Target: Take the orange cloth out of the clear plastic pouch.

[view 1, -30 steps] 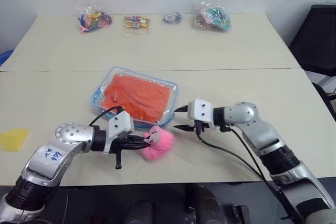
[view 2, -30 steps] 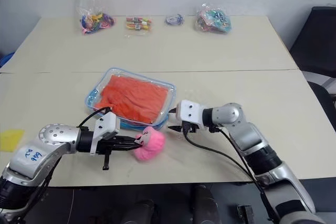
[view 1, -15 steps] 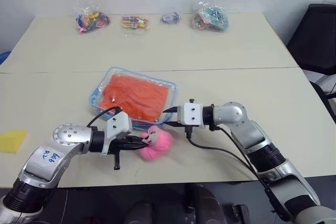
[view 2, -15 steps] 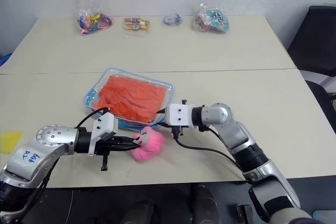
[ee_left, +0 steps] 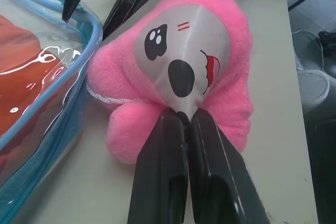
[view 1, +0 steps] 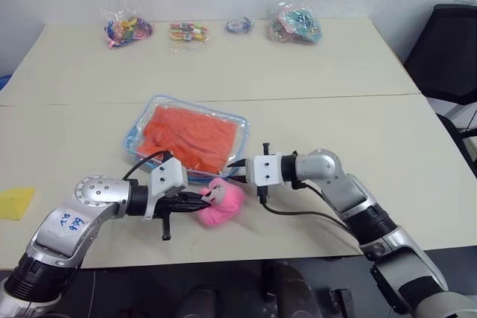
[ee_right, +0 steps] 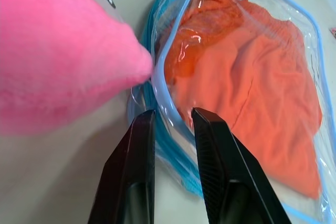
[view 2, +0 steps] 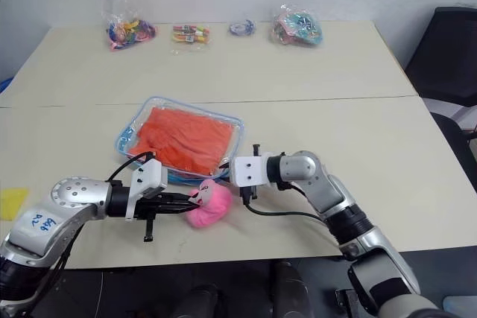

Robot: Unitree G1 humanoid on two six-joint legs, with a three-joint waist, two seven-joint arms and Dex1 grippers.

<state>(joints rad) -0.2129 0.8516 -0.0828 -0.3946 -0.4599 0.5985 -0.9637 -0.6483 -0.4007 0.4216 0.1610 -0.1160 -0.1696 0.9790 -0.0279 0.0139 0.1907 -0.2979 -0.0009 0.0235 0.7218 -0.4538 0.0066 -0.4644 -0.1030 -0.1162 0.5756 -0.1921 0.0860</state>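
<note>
The clear plastic pouch (view 1: pixel 135 133) with light-blue edging lies flat mid-table, and the orange cloth (view 1: pixel 192 133) fills it. My right gripper (view 1: pixel 235 163) is at the pouch's near right corner. In the right wrist view its fingers (ee_right: pixel 144 129) stand narrowly apart, still closing over the blue edge (ee_right: pixel 163 77), with the cloth (ee_right: pixel 252 77) behind. My left gripper (view 1: pixel 203 197) is shut, pinching the lower face of a pink plush toy (view 1: pixel 223 202) that lies against the pouch's near edge. The left wrist view shows the fingertips (ee_left: pixel 173 121) together under the toy's face (ee_left: pixel 178 61).
A yellow wedge (view 1: pixel 16 202) lies at the near left. Small bags of colourful items (view 1: pixel 127 31) (view 1: pixel 188 32) (view 1: pixel 294 24) line the far edge. A black chair (view 1: pixel 447 50) stands to the right. Bare tabletop extends right of my right arm.
My right gripper has moved left to the pouch's near right corner and its fingers have narrowed from wide open around the edge. The left gripper and plush toy have stayed put.
</note>
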